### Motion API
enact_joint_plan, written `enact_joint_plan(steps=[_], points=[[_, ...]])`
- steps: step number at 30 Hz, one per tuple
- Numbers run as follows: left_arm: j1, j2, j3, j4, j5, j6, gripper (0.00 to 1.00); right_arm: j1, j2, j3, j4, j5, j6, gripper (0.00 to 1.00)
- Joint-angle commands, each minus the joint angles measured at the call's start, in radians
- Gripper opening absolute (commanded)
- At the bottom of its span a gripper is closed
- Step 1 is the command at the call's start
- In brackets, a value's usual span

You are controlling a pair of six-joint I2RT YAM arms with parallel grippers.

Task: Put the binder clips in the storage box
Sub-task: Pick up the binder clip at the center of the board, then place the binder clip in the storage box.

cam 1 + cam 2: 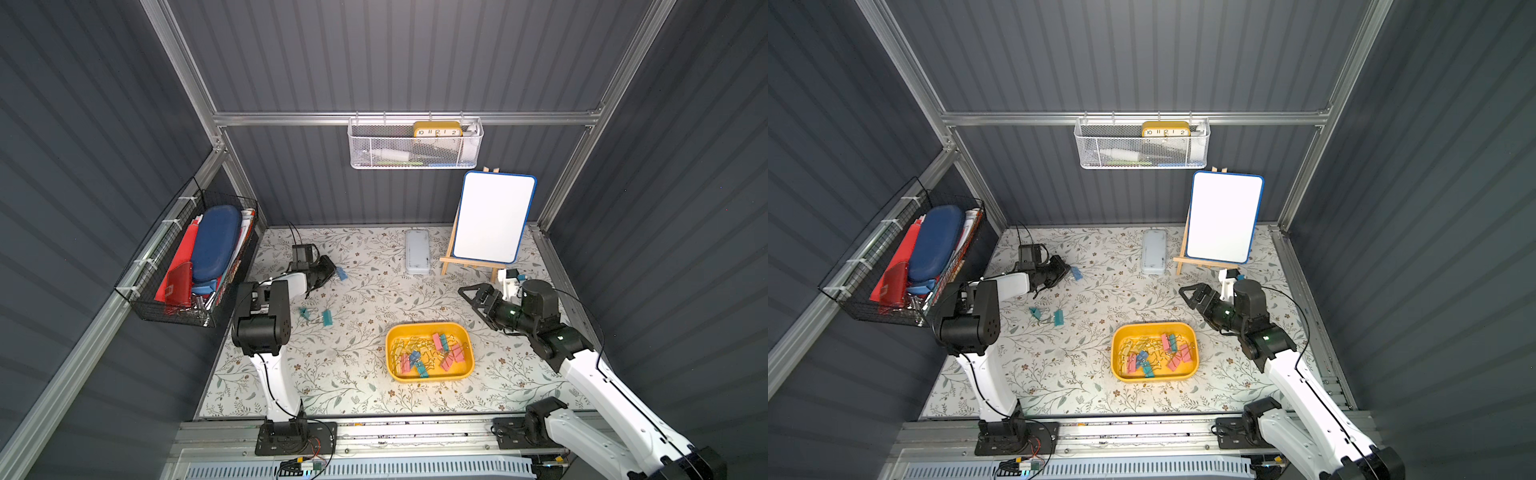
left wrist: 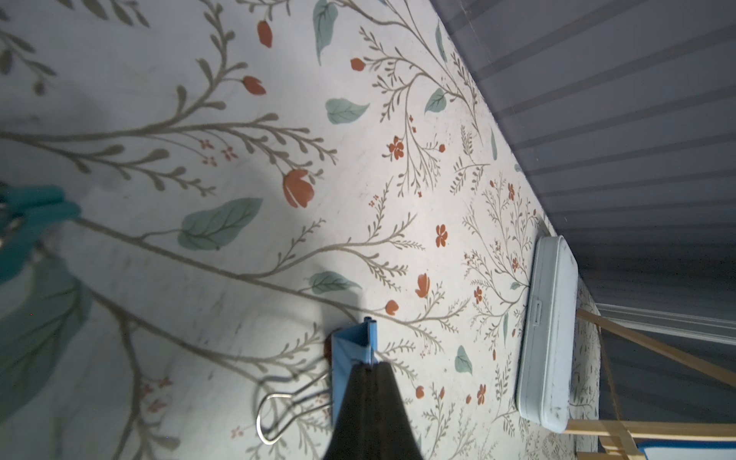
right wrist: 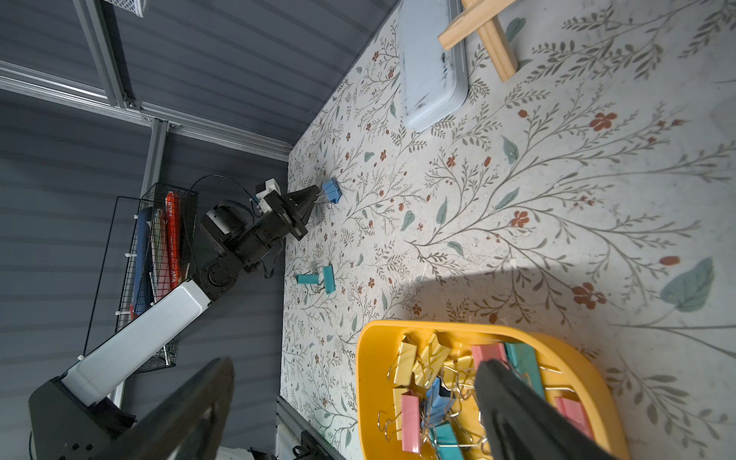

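Observation:
My left gripper (image 2: 368,364) is shut on the edge of a blue binder clip (image 2: 349,348) at the back left of the floral mat; the clip (image 1: 341,273) also shows in both top views. Its wire handle (image 2: 275,414) sticks out to one side. Whether the clip rests on the mat I cannot tell. Two teal binder clips (image 1: 328,318) (image 1: 305,312) lie loose on the mat nearer the front. The yellow storage box (image 1: 389,351) holds several pastel clips (image 1: 432,353). My right gripper (image 1: 467,299) is open and empty, behind and to the right of the box.
A flat grey lidded case (image 1: 417,251) lies at the back middle. Right of it a small whiteboard (image 1: 492,218) stands on a wooden easel. A black wire basket (image 1: 195,257) hangs on the left wall, and a white mesh basket (image 1: 415,143) on the back rail.

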Motion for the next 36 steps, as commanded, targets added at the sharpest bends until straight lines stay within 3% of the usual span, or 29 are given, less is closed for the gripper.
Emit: enact_joint_plan(steps=[1,6,12,17,21,26,36], points=[[-0.06,-0.11,0.065,-0.094,0.001,0.096,0.0,0.004,0.002,0.01,0.004,0.02,-0.026,0.99],[-0.241,-0.215,0.139,-0.288,-0.192,0.183,0.0,0.003,0.016,0.011,-0.003,0.058,-0.033,0.99],[-0.547,-0.387,0.169,-0.42,-0.423,0.258,0.0,-0.001,0.015,0.016,-0.033,0.135,-0.059,0.99],[-0.85,-0.507,0.166,-0.456,-0.515,0.348,0.0,-0.026,0.027,0.042,-0.073,0.152,-0.091,0.99],[-1.05,-0.52,0.162,-0.453,-0.526,0.394,0.0,-0.058,0.031,0.04,-0.085,0.162,-0.075,0.99],[-1.124,-0.451,0.148,-0.468,-0.536,0.398,0.0,-0.094,0.025,0.04,-0.094,0.146,-0.06,0.99],[-1.137,-0.34,0.046,-0.328,-0.471,0.389,0.0,-0.146,-0.031,0.038,-0.173,0.155,-0.057,0.99]])
